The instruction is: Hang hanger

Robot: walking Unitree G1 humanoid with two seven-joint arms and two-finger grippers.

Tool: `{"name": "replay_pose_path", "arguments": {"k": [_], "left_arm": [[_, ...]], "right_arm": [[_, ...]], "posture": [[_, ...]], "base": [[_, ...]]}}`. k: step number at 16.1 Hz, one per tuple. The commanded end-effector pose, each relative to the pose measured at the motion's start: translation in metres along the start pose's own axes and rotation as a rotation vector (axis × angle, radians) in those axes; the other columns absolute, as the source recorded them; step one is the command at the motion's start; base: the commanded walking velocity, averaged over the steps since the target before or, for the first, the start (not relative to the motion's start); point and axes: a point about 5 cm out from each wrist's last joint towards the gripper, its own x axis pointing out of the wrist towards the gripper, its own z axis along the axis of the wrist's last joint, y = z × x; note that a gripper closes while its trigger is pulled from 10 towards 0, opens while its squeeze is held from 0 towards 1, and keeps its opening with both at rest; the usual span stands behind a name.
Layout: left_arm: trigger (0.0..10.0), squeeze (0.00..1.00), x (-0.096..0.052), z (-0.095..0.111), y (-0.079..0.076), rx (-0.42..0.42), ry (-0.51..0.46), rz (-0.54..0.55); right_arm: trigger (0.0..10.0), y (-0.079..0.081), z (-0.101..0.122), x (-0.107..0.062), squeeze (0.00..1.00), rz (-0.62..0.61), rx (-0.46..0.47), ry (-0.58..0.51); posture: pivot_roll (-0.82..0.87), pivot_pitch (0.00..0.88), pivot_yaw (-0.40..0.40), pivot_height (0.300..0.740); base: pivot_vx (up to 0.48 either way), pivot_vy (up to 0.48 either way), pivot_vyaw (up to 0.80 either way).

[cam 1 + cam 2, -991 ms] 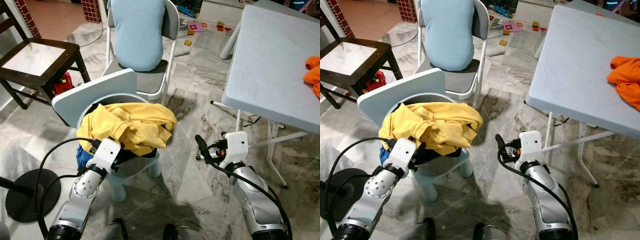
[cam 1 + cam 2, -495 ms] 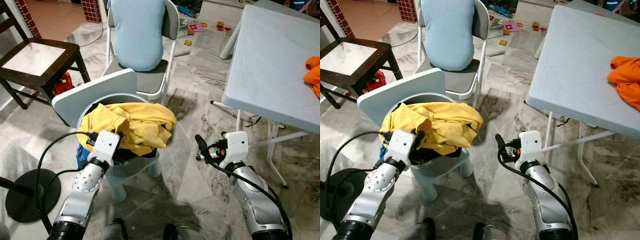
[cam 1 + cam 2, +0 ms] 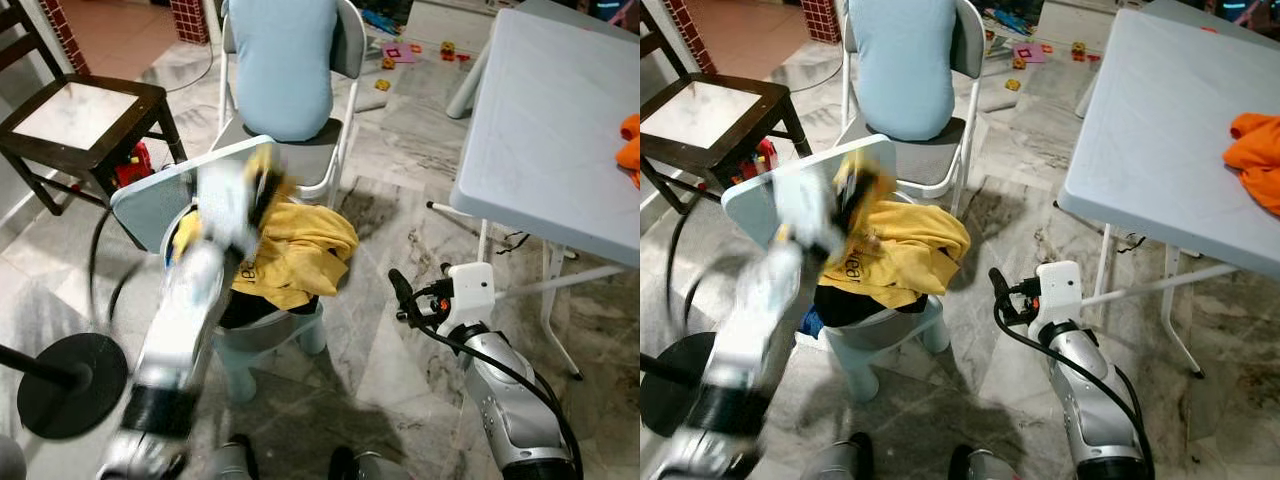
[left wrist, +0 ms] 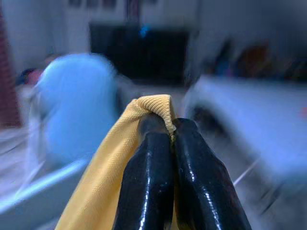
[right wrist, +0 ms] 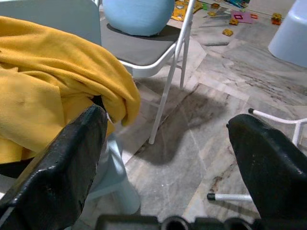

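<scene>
Marble-tiled floor (image 3: 380, 330); grey folding table (image 3: 540, 130) to my right, folding chair (image 3: 300, 150) ahead. My left gripper (image 4: 162, 125), raised and motion-blurred, is clamped on the yellow garment (image 3: 300, 250) heaped on a small stool (image 3: 260, 345). My right gripper (image 5: 168, 163) hangs low, fingers apart. No hanger identified.

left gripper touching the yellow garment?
Touching. In the left wrist view the left gripper has its two black fingers pressed together on a ribbed fold of the yellow garment, which drapes down from between them.
</scene>
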Motion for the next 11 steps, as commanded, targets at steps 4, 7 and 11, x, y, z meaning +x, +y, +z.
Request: {"name": "replay_pose_path", "arguments": {"k": [4,7,11], "left_arm": [[0.0,0.0,0.014,0.05,0.002,-0.408,-0.206,-0.008],[0.0,0.0,-0.019,0.029,0.066,-0.275,-0.135,0.248],[0.0,0.0,-0.056,0.028,0.105,-0.056,-0.085,0.458]], "right_arm": [[10.0,0.002,-0.002,0.002,0.0,0.008,0.001,0.001],[10.0,-0.001,-0.004,-0.001,0.0,0.012,-0.011,0.017],[10.0,0.002,-0.005,0.0,0.0,0.035,-0.016,0.023]], "posture": [[0.05,0.178,-0.063,0.74],[0.05,0.188,-0.081,0.74],[0.07,0.197,-0.095,0.74]], "base": [[0.0,0.0,0.0],[0.0,0.0,0.0],[0.0,0.0,0.0]]}}
